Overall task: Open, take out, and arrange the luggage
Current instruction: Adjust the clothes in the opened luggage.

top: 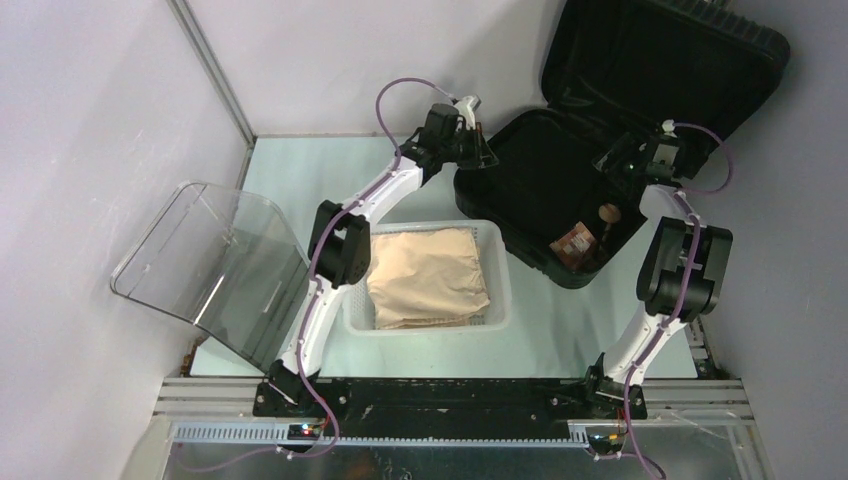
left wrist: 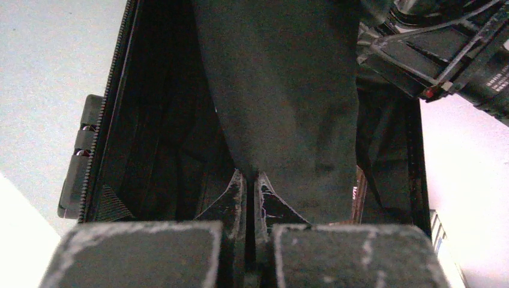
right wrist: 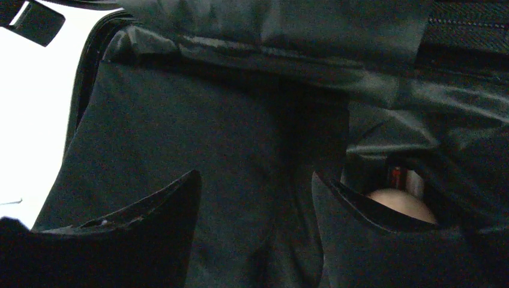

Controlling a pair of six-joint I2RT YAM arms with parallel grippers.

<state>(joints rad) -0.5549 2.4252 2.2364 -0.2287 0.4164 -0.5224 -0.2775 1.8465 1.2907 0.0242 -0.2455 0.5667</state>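
Note:
The luggage [top: 640, 70] lies open at the back right, its lid leaning up against the wall. My left gripper [top: 478, 148] is at the left rim of the lower shell. In the left wrist view it [left wrist: 251, 180] is shut on a black garment [left wrist: 282, 90] that stretches away from the fingertips across the inside of the case. My right gripper [top: 622, 165] hangs inside the shell. In the right wrist view it [right wrist: 253, 186] stands open just above the same black garment [right wrist: 198, 132], with nothing between its fingers.
A white basket [top: 500, 270] holding a beige folded cloth [top: 428, 275] sits between the arms. A clear curved plastic cover [top: 215, 260] stands at the left. Brown packets [top: 575, 240] and a round beige item [right wrist: 405, 204] lie in the case's near end.

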